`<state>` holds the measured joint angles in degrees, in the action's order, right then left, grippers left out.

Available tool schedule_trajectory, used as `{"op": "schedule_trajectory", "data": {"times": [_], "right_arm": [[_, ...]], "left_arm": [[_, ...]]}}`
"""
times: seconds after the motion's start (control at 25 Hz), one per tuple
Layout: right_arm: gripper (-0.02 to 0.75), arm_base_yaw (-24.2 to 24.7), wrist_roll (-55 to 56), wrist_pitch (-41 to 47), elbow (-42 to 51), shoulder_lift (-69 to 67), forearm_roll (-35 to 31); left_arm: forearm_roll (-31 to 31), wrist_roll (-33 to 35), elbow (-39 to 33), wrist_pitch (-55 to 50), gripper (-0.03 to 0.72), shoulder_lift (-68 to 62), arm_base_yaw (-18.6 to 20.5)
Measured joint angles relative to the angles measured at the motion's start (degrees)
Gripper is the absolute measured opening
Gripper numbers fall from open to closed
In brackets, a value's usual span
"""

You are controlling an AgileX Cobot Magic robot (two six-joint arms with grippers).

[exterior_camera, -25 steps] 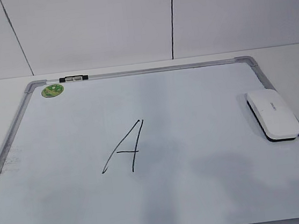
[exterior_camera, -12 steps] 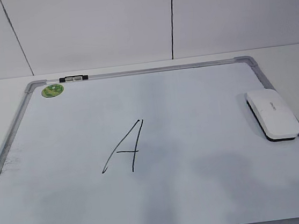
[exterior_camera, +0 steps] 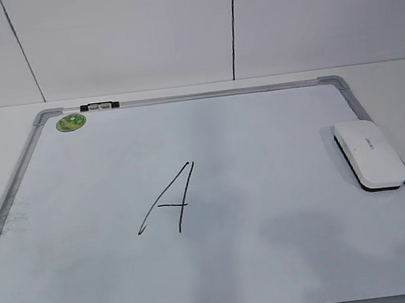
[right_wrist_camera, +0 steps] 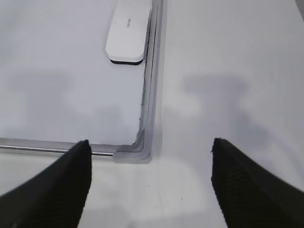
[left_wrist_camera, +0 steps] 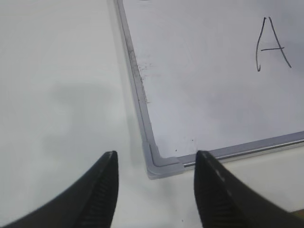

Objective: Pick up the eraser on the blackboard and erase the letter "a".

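**A:** How far along is the job?

**B:** Barely begun, by my reading. The eraser [exterior_camera: 370, 154] lies flat on the board [exterior_camera: 275, 275], untouched, and the letter [exterior_camera: 168, 199] is whole, with no smear across it. The only letter drawn on the board is a slanted capital A; I see no small cursive one.

**A:** Where is the eraser, relative to that letter?

**B:** Well to its right, hard against the board's right frame, white top up with a dark strip showing underneath. In the right wrist view it sits ahead of the right gripper [right_wrist_camera: 152, 183], beyond the board's near right corner.

**A:** And the jaws?

**B:** Both sets are spread wide and hold nothing. The right pair hangs over the bare counter [right_wrist_camera: 228, 71] just off that corner. The left gripper [left_wrist_camera: 156, 187] hovers over the near left corner of the board, with the letter well off toward the top right of its view. Neither arm shows in the exterior view.

**A:** What remains?

**B:** Everything: reach the eraser, grip it, carry it left to the letter and rub the marks away. The right arm looks the nearer of the two.

**A:** Any containers?

**B:** None. On the board's far frame there is only a green sticker [exterior_camera: 71, 122] and a small black clip [exterior_camera: 99, 105].
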<state>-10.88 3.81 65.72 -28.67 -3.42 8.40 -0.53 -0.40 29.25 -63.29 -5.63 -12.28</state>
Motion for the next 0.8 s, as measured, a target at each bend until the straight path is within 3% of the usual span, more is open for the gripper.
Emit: {"op": "schedule_trajectory", "data": {"times": [0.52, 0.8], "right_arm": [[0.594, 0.00, 0.00, 0.00, 0.00, 4.27, 0.20], [0.594, 3.86, 0.00, 0.00, 0.00, 4.27, 0.20]], "left_arm": [[0.00, 0.00, 0.00, 0.00, 0.316, 4.99, 0.00], [0.00, 0.00, 0.00, 0.00, 0.302, 4.99, 1.40]]}}
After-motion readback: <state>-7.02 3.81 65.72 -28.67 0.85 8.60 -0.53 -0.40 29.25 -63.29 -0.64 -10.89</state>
